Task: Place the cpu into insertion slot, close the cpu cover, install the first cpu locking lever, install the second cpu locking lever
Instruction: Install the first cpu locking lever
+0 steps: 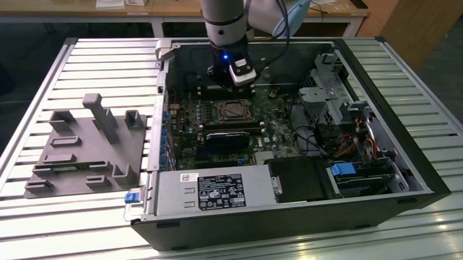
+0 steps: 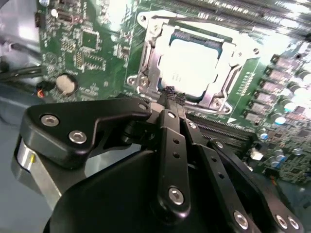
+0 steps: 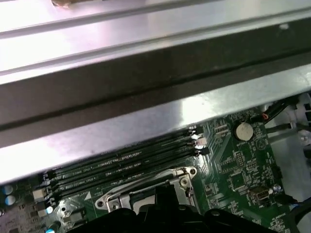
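One slip risks it: my gripper (image 2: pixel 171 97), fingers pinched together empty, sits at the cover's (image 2: pixel 150 58) twelve o'clock edge; skidding could scrape the cpu (image 2: pixel 194 65).

Grey-and-silver jointed arm (image 1: pixel 221 21), blue wrist light, matte black end effector (image 2: pixel 171 99) linkages studded with silver screws.

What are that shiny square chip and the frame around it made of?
The cpu top looks like pale brushed metal, catching bright glare. The cpu cover looks like thin, silvery stamped sheet metal. The exact metals can't be told.
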